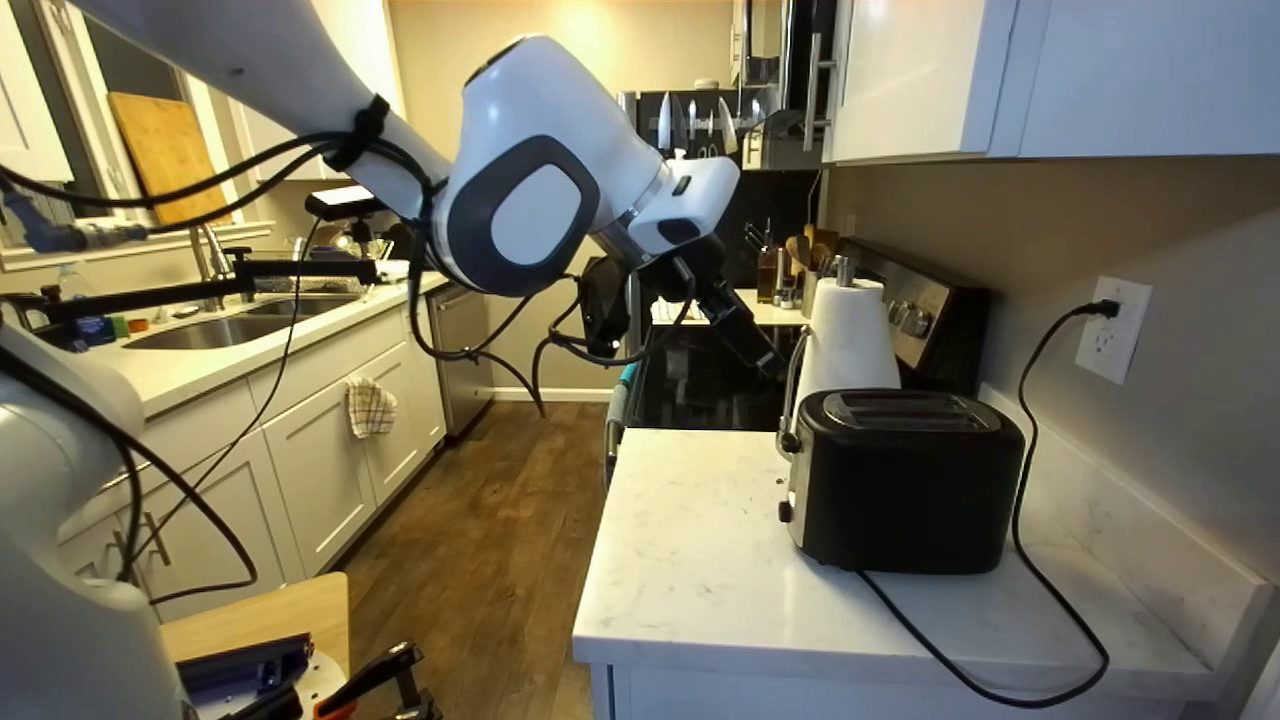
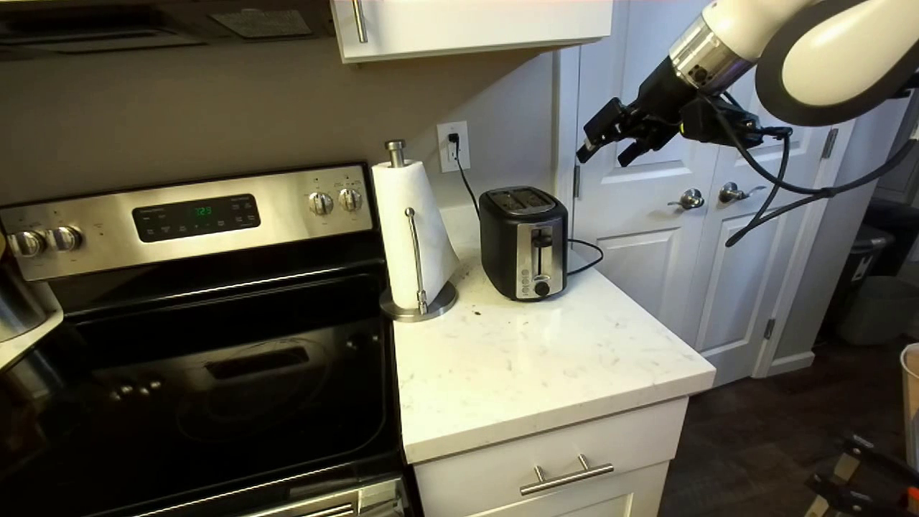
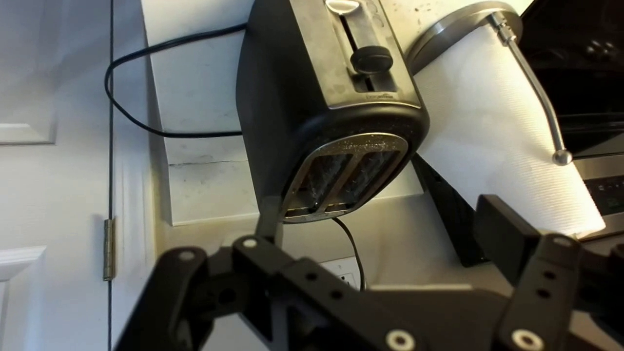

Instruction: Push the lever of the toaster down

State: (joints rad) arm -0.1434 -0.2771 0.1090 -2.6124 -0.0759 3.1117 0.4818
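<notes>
The black toaster [image 1: 910, 490] stands upright on the white counter; it also shows in an exterior view [image 2: 495, 248] and the wrist view [image 3: 292, 87]. Its dark lever [image 2: 542, 240] protrudes near the top of the slot in the silvery end face. The lever shows close in the wrist view [image 3: 372, 59] and edge-on in an exterior view [image 1: 790, 442]. My gripper [image 2: 604, 156] is open and empty, in the air above the toaster's height and apart from it. In the wrist view the fingers [image 3: 382, 209] are wide apart, with nothing between them.
A paper towel roll [image 2: 413, 237] on a metal stand is beside the toaster, with the stove [image 2: 237, 380] beyond. A black cord [image 1: 1020, 540] runs from the toaster area to the wall outlet [image 1: 1113, 330]. A white cabinet [image 2: 474, 25] hangs above the counter [image 2: 553, 359].
</notes>
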